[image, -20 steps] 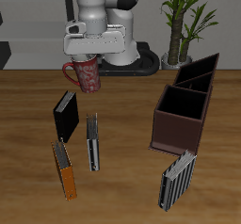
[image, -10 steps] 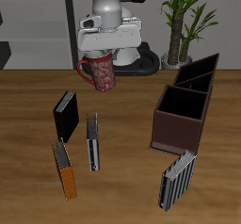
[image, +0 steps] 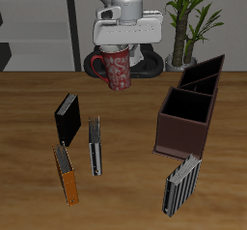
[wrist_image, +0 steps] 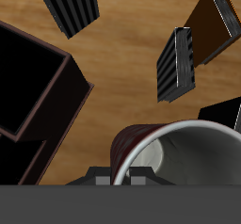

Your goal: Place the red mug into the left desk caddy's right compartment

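The hand [image: 120,48], clamped on the red mug [image: 116,70], carries it clear above the worktop [image: 125,128]. Within the last second both have travelled sideways towards the left desk caddy [image: 185,123], which lies beyond and below, so the transfer is under way.

A wooden worktop [image: 29,118] with a warm brown grain fills the lower part of the exterior view and shows again as the ground of the wrist view. Behind it stands a pale grey wall [image: 39,12]. Against that wall, at the back, a potted plant [image: 191,12] with long green leaves rises from a light grey pot. At the far edge of the exterior view, a dark shelf unit [image: 5,41] is partly visible. The light is even and soft, throwing faint shadows on the wood.
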Robot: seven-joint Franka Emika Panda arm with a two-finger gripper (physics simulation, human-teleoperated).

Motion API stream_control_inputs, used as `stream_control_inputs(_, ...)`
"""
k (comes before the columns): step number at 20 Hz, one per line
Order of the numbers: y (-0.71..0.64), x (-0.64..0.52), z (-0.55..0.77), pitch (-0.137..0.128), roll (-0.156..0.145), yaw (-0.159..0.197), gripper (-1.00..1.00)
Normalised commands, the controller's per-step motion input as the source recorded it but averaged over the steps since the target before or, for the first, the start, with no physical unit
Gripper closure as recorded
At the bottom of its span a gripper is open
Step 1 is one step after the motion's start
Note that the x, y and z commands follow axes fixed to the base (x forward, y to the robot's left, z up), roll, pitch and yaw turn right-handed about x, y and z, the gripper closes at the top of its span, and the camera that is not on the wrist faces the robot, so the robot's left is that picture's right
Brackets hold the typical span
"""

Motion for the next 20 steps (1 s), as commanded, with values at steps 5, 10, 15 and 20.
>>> stream_control_inputs(5, 0.43, 0.20, 0.25, -0.017, -0.013, -0.008, 1.00)
stream_control_inputs(10, 0.33, 0.21, 0.16, -0.005, -0.037, 0.001, 1.00)
stream_control_inputs(15, 0.44, 0.26, 0.09, 0.014, -0.036, 0.000, 1.00)
stream_control_inputs(20, 0.48, 0.16, 0.11, -0.014, 0.020, 0.033, 1.00)
